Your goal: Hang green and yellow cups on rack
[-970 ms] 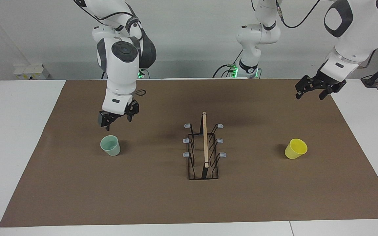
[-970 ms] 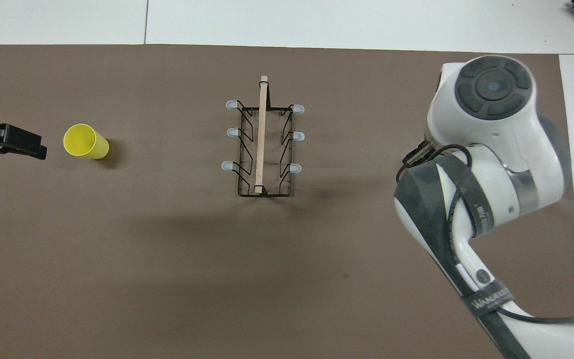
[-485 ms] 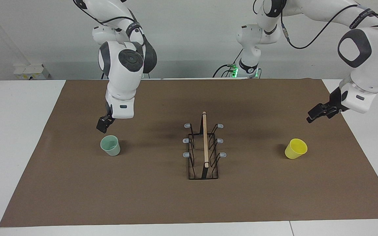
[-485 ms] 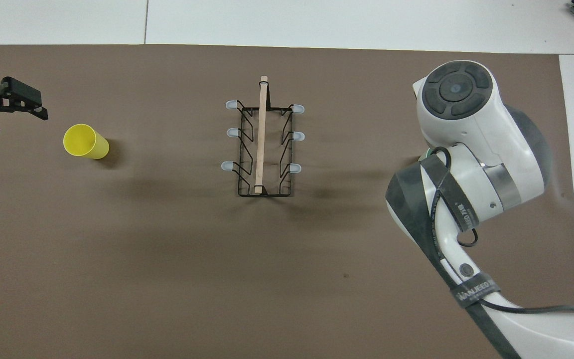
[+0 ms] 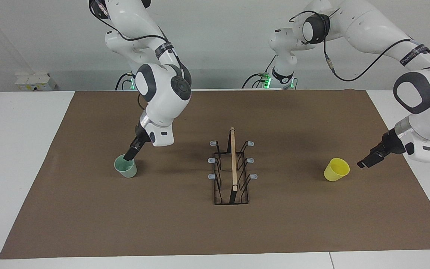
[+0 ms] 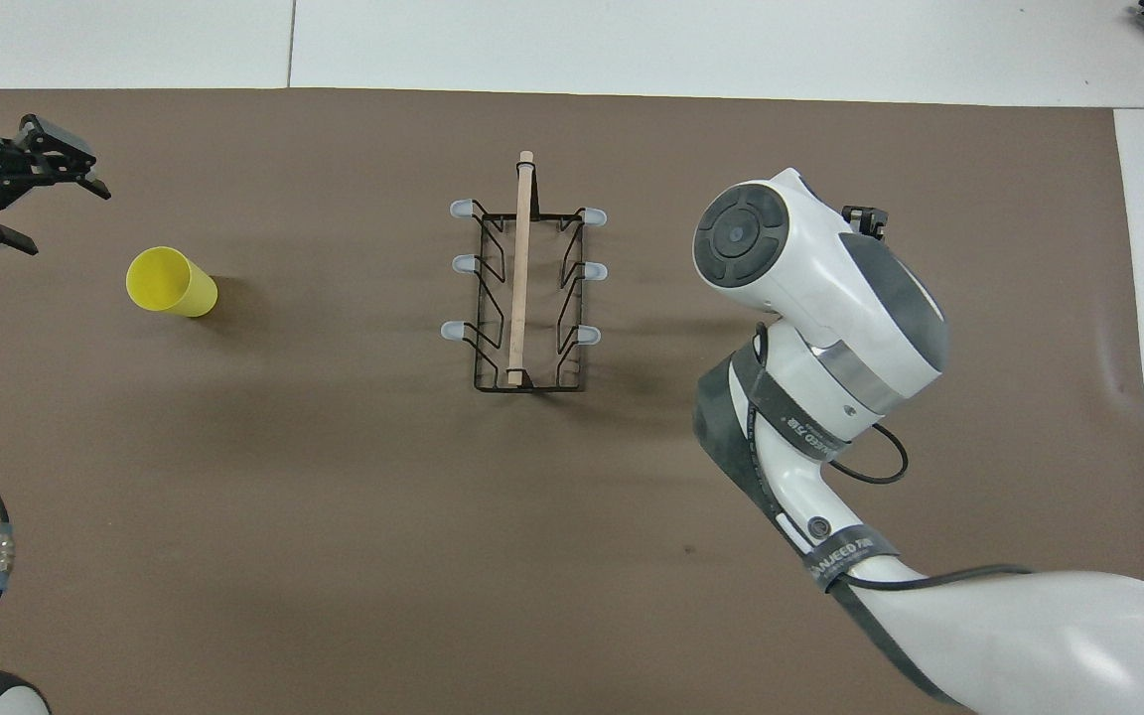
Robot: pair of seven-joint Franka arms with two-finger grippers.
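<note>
Both cups stood upright, mouths up, on the brown mat (image 5: 88, 209) covering the tabletop, w/ the rack (image 5: 232, 168) between them at mid-mat. Green cup (image 5: 125, 166) sat toward the right arm's end; yellow cup (image 5: 336, 169) toward the left arm's end, well apart from the rack. All six prongs were bare, so nothing was hung yet.

Right gripper (image 5: 129, 154) overlapped the green cup's rim in the facing view; how high it was over the rim, or whether it touched it, couldn't be told. Its jaws were spread, not yet pinching anything. The overhead view hid the cup under the arm. Left gripper (image 5: 366, 161) hung just beside the yellow cup, toward the left arm's end, apart from it, jaws spread wide in the overhead view (image 6: 11, 194).

Handling, as a judgement: the cups looked like thin plastic, so prob. very light, smooth and a bit slippery, w/ walls that flex if squeezed hard. Light nudges would likely tip or slide them. No handles, so the best hold seemed to be the wall near the rim, one finger inside and one outside. That hold leaves the mouth free to go over a prong once inverted. The rack's thin wire frame looked light too and could shift if bumped.
</note>
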